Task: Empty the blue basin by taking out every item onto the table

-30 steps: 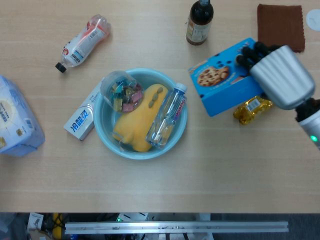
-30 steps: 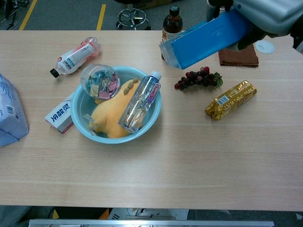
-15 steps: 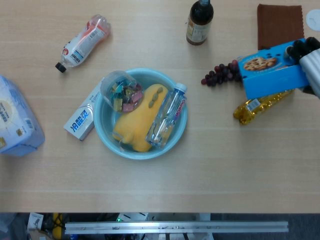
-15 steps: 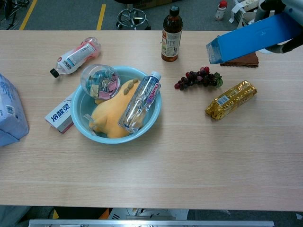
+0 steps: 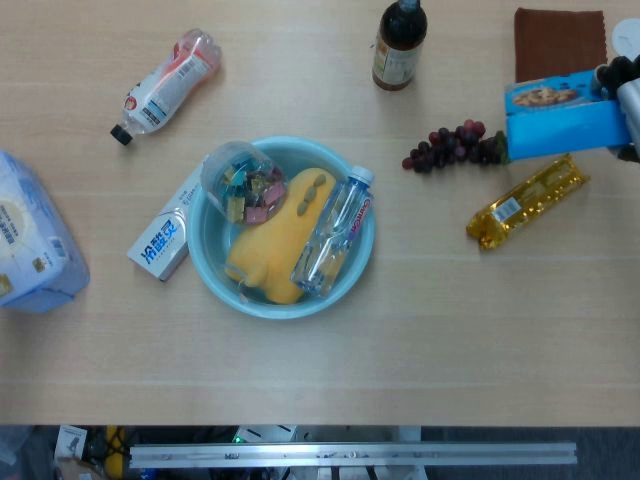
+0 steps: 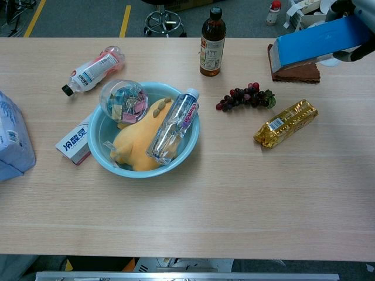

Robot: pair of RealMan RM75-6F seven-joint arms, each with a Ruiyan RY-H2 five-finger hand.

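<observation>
The blue basin (image 5: 212, 262) (image 6: 98, 136) sits left of centre. Inside it lie a yellow plush toy (image 5: 275, 243) (image 6: 139, 142), a clear water bottle (image 5: 333, 232) (image 6: 173, 126) and a clear jar of coloured clips (image 5: 241, 181) (image 6: 123, 100) leaning on the rim. My right hand (image 5: 624, 82) (image 6: 347, 7) shows only partly at the right edge, above the table, gripping a blue cookie box (image 5: 564, 117) (image 6: 321, 42). My left hand is out of sight.
On the table lie purple grapes (image 5: 455, 146) (image 6: 245, 97), a gold packet (image 5: 526, 200) (image 6: 286, 123), a brown cloth (image 5: 560, 47), a dark sauce bottle (image 5: 399, 42) (image 6: 212, 42), a pink-label bottle (image 5: 166, 83), a toothpaste box (image 5: 160, 238) against the basin, and a tissue pack (image 5: 30, 240).
My right hand has carried the cookie box from near the basin out to the far right, uncovering the grapes and the gold packet. The basin's contents have not moved.
</observation>
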